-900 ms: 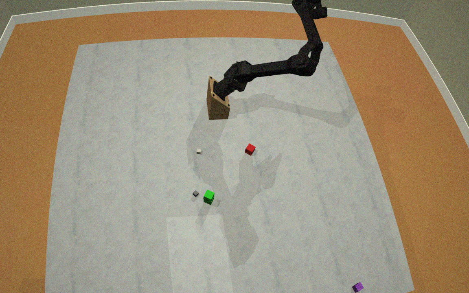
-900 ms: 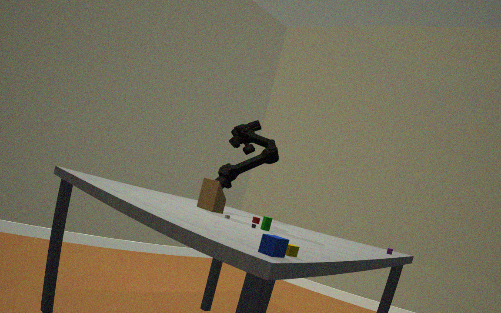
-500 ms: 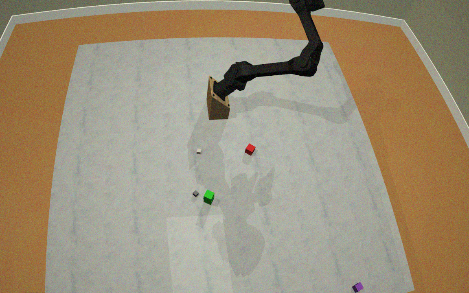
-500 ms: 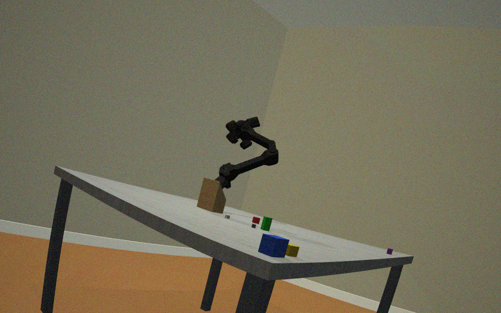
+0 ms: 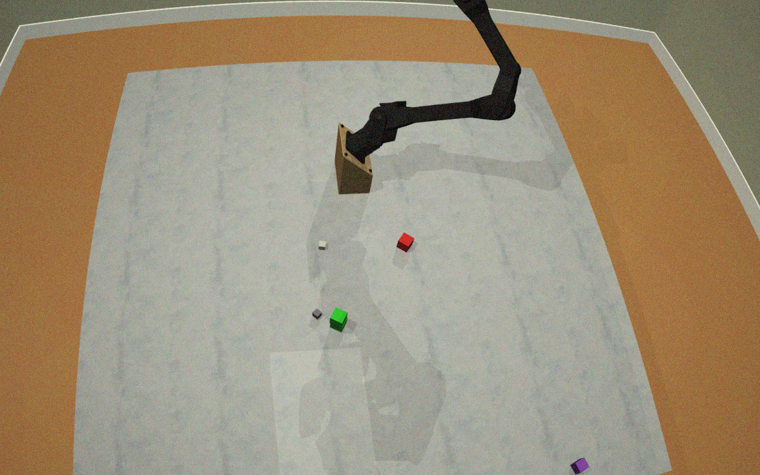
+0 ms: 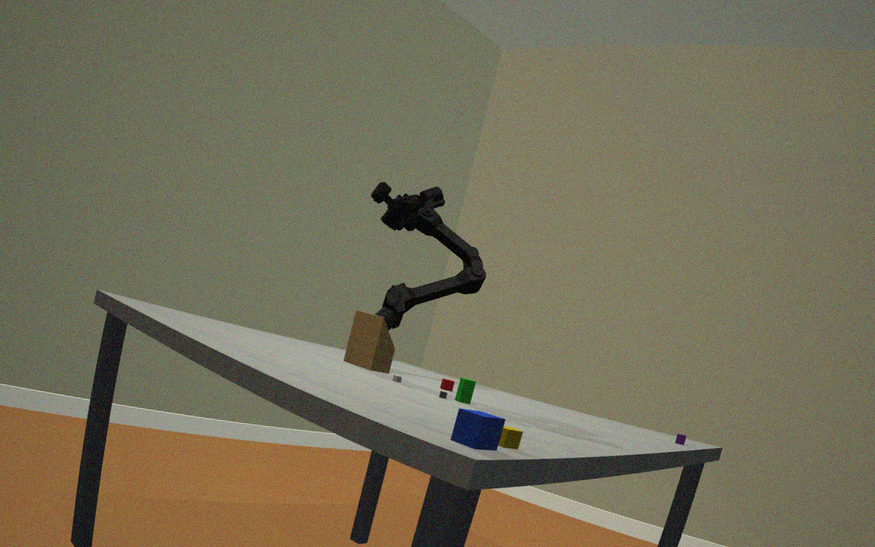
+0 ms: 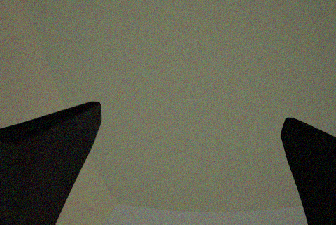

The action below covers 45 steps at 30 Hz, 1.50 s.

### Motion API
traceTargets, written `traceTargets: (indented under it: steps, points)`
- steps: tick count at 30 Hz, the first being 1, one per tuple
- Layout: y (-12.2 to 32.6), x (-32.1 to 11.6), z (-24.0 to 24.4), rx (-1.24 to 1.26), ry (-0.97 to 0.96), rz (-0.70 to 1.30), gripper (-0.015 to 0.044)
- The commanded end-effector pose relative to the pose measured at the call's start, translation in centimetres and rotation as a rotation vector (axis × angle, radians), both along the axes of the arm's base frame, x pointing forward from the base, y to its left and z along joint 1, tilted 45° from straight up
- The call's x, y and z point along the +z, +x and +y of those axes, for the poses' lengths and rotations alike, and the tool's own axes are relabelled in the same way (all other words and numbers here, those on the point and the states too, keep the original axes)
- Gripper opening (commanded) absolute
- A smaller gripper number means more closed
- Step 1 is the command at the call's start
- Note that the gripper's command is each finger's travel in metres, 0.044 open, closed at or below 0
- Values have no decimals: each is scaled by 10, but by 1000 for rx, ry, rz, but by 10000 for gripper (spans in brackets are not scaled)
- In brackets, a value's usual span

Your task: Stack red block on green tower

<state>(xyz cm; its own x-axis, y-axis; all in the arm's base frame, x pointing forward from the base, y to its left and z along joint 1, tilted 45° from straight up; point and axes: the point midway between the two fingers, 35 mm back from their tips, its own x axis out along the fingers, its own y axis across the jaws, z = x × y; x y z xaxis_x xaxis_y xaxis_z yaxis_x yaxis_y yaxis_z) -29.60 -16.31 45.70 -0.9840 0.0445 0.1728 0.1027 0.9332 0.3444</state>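
Nothing done: gripper (image 7: pixel 190 118) jaws wide apart, empty; red block (image 5: pixel 405 241) untouched, 1 o'clock of green tower (image 5: pixel 338 318).

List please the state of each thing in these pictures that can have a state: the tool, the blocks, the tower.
tool: open, empty, raised high, facing the wall
red block: on the table, not stacked
green tower: standing upright, nothing on top
purple block: resting near the table's corner
blue block: resting, close beside the yellow block
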Motion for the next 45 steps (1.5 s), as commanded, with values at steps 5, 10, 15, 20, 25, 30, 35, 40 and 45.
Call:
traceTargets:
  steps: [5,10,15,20,25,30,35,40,45]
  points:
    - [30,-32,-77,257,290,-44,440]
    - [47,-42,-101,351,394,-43,440]
    - [81,-66,-139,505,573,-33,440]
    - [118,-90,-170,660,743,-1,440]
    - [161,-114,-195,816,919,55,440]
    - [193,-132,-207,914,1047,110,440]
    - [238,-156,-220,1073,1196,196,440]
    - [300,-189,-225,1283,1382,338,440]
    - [361,-221,-216,1489,1548,511,440]
